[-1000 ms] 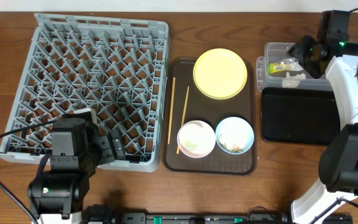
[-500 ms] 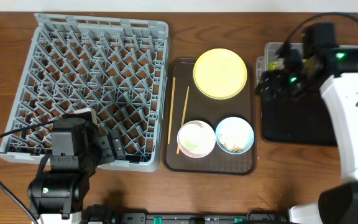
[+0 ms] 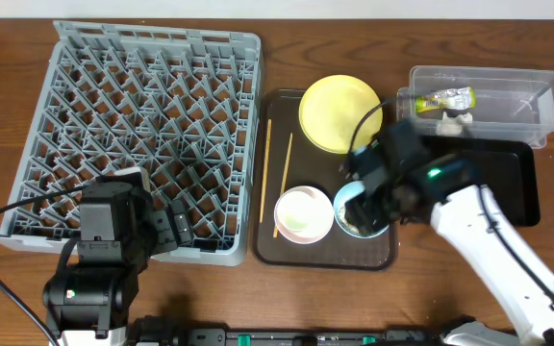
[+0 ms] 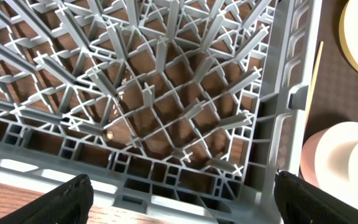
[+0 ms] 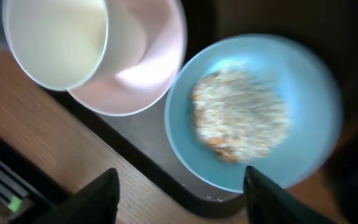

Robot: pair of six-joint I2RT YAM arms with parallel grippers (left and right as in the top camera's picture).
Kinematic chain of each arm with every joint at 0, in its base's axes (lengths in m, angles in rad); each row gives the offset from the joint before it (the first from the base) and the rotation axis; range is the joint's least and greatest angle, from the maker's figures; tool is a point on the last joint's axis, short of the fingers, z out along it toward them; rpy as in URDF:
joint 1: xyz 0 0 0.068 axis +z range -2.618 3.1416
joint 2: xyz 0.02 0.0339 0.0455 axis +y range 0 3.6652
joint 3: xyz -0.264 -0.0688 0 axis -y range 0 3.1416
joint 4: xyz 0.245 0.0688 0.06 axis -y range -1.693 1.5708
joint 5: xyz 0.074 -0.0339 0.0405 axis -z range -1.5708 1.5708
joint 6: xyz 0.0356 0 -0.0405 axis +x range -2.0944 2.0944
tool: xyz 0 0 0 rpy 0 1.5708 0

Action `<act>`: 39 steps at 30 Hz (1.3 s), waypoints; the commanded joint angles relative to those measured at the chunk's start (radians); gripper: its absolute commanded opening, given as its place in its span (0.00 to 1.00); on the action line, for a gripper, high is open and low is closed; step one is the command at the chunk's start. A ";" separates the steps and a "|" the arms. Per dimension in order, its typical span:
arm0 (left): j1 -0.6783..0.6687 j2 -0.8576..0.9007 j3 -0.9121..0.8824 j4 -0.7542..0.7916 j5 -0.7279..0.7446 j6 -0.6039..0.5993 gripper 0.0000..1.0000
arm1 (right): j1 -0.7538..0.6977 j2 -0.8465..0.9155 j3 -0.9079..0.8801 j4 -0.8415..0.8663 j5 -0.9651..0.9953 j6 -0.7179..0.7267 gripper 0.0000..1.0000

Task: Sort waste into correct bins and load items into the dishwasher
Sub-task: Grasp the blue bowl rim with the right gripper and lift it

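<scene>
While L gripper hangs slack and spread wide, holding nothing, over the near right corner of the grey dish rack, R gripper hovers low over the near rim of the light blue bowl, fingers apart and empty. Bowl sits at the near right end of the brown serving tray, w/ a heap of beige rice crumbs in its middle. Seen from the R wrist, the bowl's near rim lies btwn the two fingers and just beyond their tips; no contact visible.

Step in hand, prob.: grab the bowl to tip crumbs into a bin. To do it well: drop one finger inside the rim, one outside, clear of the crumbs; close firmly, as a thin slick wall may slip; lift level so nothing spills onto the tray.

Just beside it on the left, a pink bowl w/ small white cup inside; don't nudge it. Further back: two wooden chopsticks, black tray off to the right, then yellow plate. Farthest, at right: clear tub holding green-yellow wrapper and white tissue.
</scene>
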 commanded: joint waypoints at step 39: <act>-0.001 -0.002 0.019 -0.007 -0.002 -0.012 0.93 | 0.155 -0.003 -0.228 0.433 0.212 0.105 0.01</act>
